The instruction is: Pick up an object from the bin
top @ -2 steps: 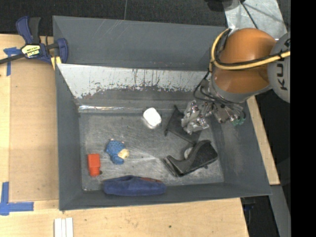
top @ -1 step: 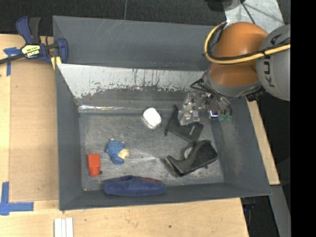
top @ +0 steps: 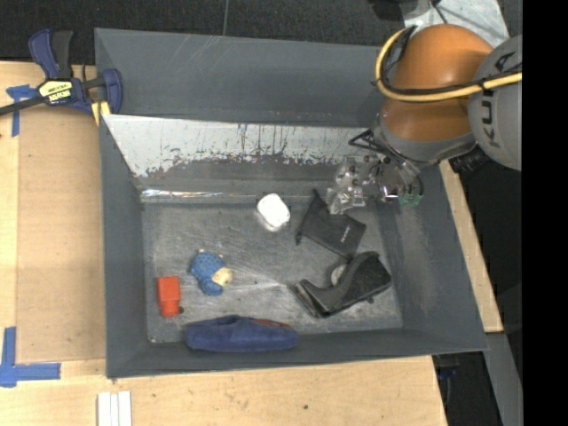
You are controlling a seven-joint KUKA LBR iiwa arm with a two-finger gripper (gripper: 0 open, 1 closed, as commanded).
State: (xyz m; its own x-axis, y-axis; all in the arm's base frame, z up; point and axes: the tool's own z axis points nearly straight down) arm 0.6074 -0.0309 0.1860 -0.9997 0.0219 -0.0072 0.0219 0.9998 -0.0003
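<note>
Hovering spot: gripper (top: 353, 191) at the far right corner of the bin (top: 266, 87)
Nearest thing: black pouch (top: 330, 231) — just down-left, long axis slanting
Jaw spread: cannot tell

The bin (top: 124, 238) is seen to be of matt grey metal, its floor scuffed and its rear wall streaked. A soft cloth look is shown by the long blue piece (top: 240, 335) and the fuzzy blue toy (top: 209, 272), while the orange block (top: 169, 295) and the white cap (top: 272, 211) appear as smooth plastic. The orange wrist cover (top: 430, 78) is glossy; the flat black piece (top: 330, 229) and the black bracket (top: 351, 284) are matt.
</note>
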